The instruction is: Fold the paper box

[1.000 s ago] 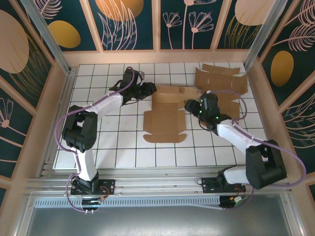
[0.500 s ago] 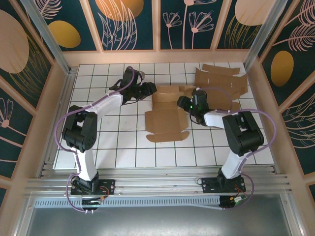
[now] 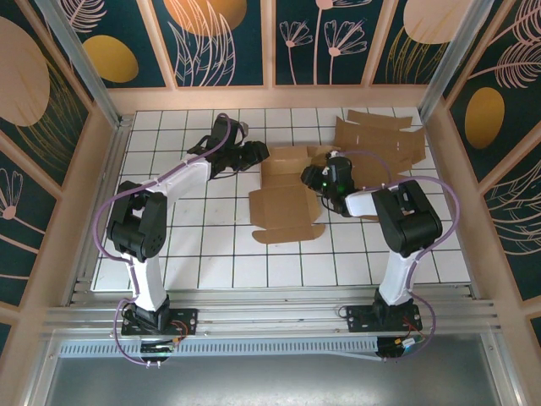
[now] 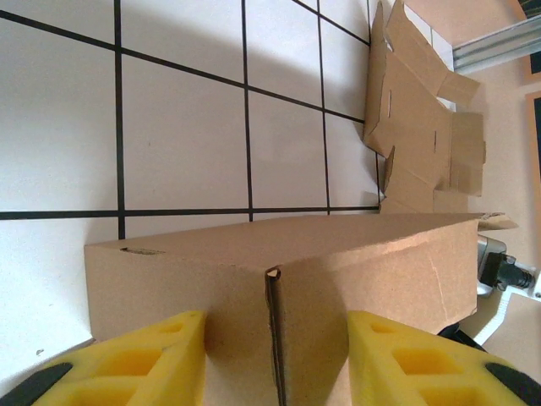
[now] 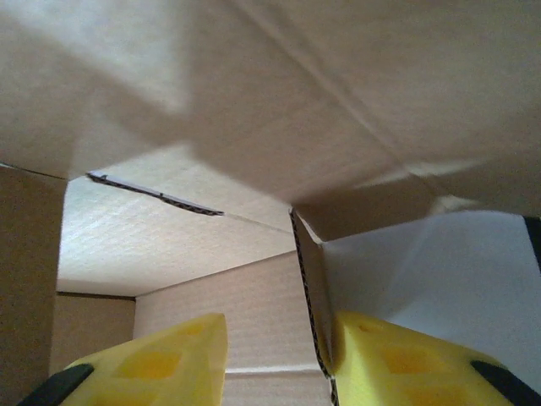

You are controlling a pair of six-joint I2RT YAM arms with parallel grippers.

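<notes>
Top external view: the gridded table (image 3: 211, 254) carries the half-raised paper box (image 3: 286, 203) at its middle, long axis running far to near, with spare flat cardboard (image 3: 380, 139) close beside it at the back right. The box lies between the 2 arms. The left gripper (image 3: 256, 153) sits at its far-left corner, jaws apart around a wall seam, pinching nothing that I can see. The right gripper (image 3: 314, 178) is at the right wall. Its 2 fingers straddle the upright wall edge (image 5: 310, 288), which lies just beside the right-hand finger, so a squeeze there looks likeliest.
</notes>
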